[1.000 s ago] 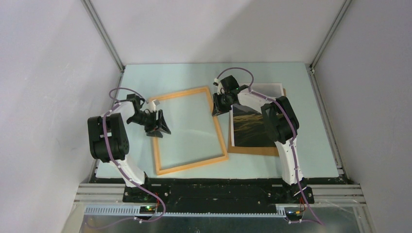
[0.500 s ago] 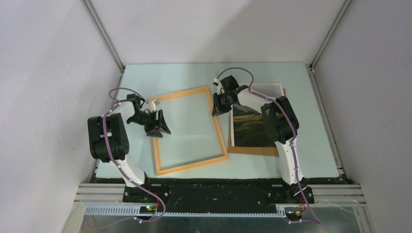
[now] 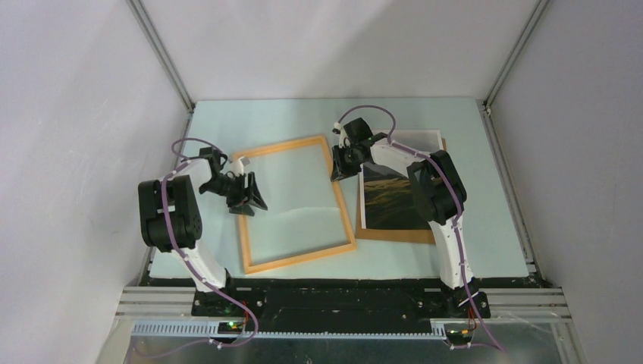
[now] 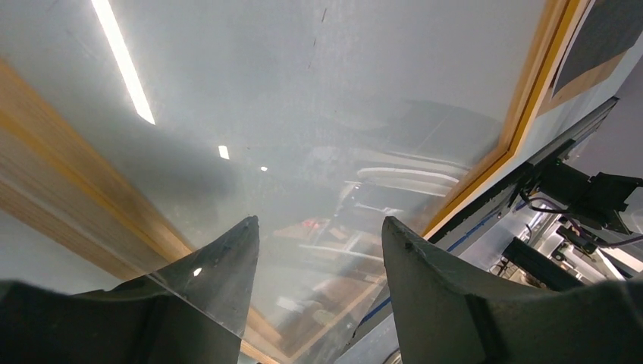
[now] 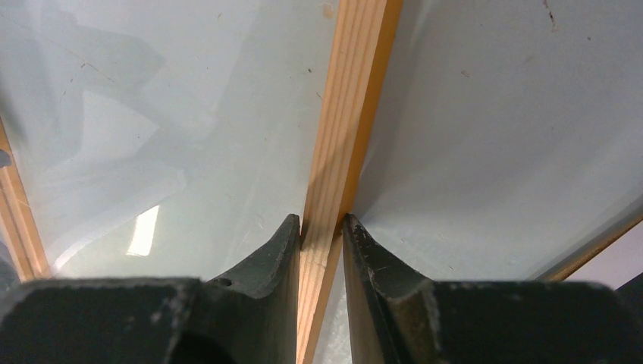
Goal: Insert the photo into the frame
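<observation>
Top external view, and the thin orange-tan wooden rectangular picture frame (image 3: 299, 257) lies flat in the middle of the pale worktop (image 3: 265, 121). The glossy dark mountain photo (image 3: 394, 199) sits just to the right of the frame, face up on a flat brown backing board (image 3: 394, 234), so the print is not in yet. Right hand (image 3: 339, 168) is down at the frame's right rail near its far corner, and the wrist view confirms it: both fingers (image 5: 265, 258) pinch the wooden rail, one on each side. Left hand (image 3: 249, 196) hovers over the frame's left rail, part open, with one finger under the clear pane (image 4: 303, 91). One of its tips shows through a clear edge, so I can't tell whether it touches the sheet. Now the risks, as I read them. That right-hand pinch is on a narrow strip near one corner. Lift or drag from there and the frame could pivot, twist out of the grip, or swing its right rail over the photo and shove print and board askew. If the pane sits loose, tilting the frame could let it slide out. And the left hand, pushed down like that, could scratch or lever the pane rather than steady the frame.
</observation>
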Tool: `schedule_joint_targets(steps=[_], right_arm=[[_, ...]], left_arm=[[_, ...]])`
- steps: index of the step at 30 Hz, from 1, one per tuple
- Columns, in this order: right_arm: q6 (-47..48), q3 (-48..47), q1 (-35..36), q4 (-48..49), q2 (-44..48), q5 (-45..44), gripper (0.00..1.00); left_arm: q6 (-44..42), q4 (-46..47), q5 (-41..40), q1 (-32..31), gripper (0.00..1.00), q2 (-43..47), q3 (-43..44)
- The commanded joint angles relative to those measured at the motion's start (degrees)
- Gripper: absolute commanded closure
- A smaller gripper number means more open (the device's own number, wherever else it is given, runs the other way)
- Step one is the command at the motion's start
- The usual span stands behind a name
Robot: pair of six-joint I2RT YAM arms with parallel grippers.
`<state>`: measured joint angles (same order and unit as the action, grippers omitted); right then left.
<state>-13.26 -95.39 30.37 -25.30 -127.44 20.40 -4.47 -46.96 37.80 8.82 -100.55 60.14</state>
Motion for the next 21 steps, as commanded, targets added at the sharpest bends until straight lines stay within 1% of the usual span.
schedule_joint_targets(steps=[1, 12, 21], right_arm=[[2.18, 0.64, 1.62, -2.92, -2.94, -2.87, 0.97], [2.13, 0.46, 1.61, -3.21, -3.11, -2.72, 0.96], [2.48, -0.24, 1.50, -3.59, -2.58, -2.46, 0.85]], left_arm=[[0.49, 1.93, 0.87, -0.92, 0.35, -0.51, -0.64], [0.91, 2.48, 0.19, -0.92, 0.35, -0.99, -0.99], [1.11, 2.75, 0.12, -0.91, 0.35, -1.25, -1.23]])
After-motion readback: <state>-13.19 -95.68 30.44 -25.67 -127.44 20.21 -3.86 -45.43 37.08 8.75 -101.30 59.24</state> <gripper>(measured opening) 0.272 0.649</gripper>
